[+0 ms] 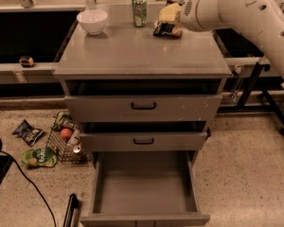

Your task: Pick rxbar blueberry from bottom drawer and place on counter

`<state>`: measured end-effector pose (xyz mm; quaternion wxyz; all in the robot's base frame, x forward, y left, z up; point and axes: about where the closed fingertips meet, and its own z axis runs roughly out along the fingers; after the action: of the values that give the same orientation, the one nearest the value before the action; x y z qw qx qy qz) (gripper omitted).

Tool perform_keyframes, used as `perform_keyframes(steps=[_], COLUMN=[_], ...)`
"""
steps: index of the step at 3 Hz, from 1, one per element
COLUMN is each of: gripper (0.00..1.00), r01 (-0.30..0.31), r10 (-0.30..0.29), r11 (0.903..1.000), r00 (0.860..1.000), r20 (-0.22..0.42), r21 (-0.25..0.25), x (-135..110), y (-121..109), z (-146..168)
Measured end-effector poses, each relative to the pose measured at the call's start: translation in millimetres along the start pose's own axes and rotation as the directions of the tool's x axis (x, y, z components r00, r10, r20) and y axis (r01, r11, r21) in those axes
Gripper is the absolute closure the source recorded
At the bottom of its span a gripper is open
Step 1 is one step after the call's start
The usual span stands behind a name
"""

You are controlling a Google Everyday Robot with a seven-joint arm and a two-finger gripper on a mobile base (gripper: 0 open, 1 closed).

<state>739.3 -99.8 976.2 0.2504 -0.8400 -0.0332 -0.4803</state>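
My gripper (167, 19) is over the back right of the counter (142, 53), on the end of the white arm that comes in from the upper right. It is shut on the rxbar blueberry (163, 29), a dark flat bar with pale lettering that hangs from the fingers above the counter top. A bit of gold-brown wrapper (177, 32) shows right behind the bar. The bottom drawer (144, 215) is pulled fully open below the cabinet, and its tray holds nothing I can see.
A white bowl (92, 20) and a green can (139, 4) stand at the back of the counter. The two upper drawers (143, 109) are slightly ajar. On the floor at the left are a wire basket (66, 144) and snack bags (28, 132).
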Motion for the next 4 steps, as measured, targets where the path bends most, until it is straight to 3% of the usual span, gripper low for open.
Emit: perform_keyframes(steps=[1, 2, 3, 4], gripper=[1.00, 1.00, 0.81, 0.58], r01=[0.010, -0.007, -0.026, -0.043], r10=[-0.011, -0.001, 0.017, 0.039], r11=[0.9998, 0.9991, 0.9992, 0.9990], r00=[0.998, 0.982, 0.962, 0.946], r20=[0.068, 0.189, 0.274, 0.321], r21=[0.017, 0.041, 0.031, 0.006], x=[-8, -27, -41, -50], y=[-1, 2, 9, 19], z=[16, 39, 55, 69])
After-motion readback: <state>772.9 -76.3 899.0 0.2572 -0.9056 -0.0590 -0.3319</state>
